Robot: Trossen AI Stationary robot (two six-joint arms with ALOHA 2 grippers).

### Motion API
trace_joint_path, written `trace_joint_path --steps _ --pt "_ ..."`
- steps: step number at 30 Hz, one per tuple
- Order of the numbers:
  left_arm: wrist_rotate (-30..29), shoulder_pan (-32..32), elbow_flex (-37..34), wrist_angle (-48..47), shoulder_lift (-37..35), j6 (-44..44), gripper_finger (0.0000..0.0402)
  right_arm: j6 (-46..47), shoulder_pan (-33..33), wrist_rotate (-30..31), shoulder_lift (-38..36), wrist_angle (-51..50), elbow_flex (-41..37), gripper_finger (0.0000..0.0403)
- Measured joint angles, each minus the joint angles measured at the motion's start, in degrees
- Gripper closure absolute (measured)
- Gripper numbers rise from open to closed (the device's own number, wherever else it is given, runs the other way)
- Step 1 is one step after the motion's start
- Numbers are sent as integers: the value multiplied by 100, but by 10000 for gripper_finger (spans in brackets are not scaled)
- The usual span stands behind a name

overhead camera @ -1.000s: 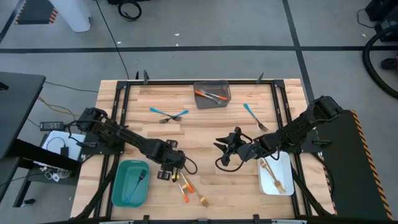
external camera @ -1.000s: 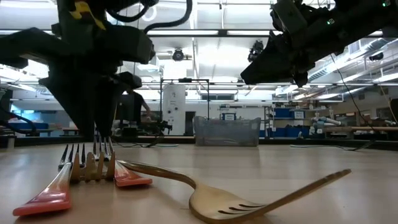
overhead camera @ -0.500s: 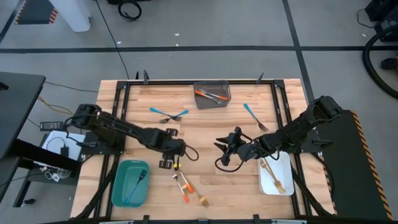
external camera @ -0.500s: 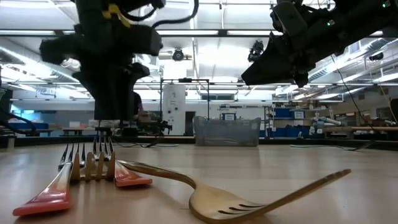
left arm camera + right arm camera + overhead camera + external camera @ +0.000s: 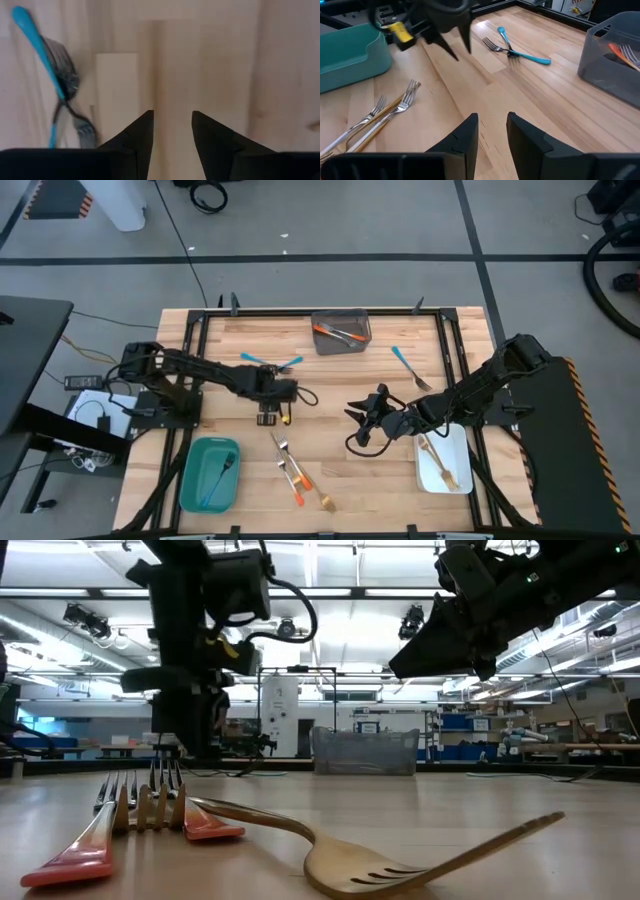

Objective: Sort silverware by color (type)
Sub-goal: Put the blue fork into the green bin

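Note:
Two blue-handled forks (image 5: 272, 365) lie crossed near the far middle of the table, also seen in the left wrist view (image 5: 52, 85) and the right wrist view (image 5: 517, 49). A third blue fork (image 5: 410, 368) lies farther right. Orange-handled forks and a gold fork (image 5: 297, 475) lie by the near edge, close to the low camera (image 5: 150, 815). My left gripper (image 5: 268, 417) hangs open above bare wood, just nearside of the crossed forks, holding nothing. My right gripper (image 5: 352, 426) waits open above the table's middle.
A grey bin (image 5: 341, 332) at the far edge holds orange-handled forks. A teal bin (image 5: 210, 473) at the near left holds a blue fork. A white bin (image 5: 443, 458) at the near right holds gold pieces. Bare wood lies between the two grippers.
My left gripper has moved away from the forks at the near edge, travelling toward the far edge until it hangs just short of the crossed blue forks. It carries nothing. The near forks lie where they were.

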Motion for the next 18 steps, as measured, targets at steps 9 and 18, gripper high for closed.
trace_joint_path --steps 9,18 --pt "46 744 0 265 1 597 260 0 0 -2 0 -42 0 294" --pt "263 1662 -19 574 2 756 260 0 0 -7 0 -41 0 294"
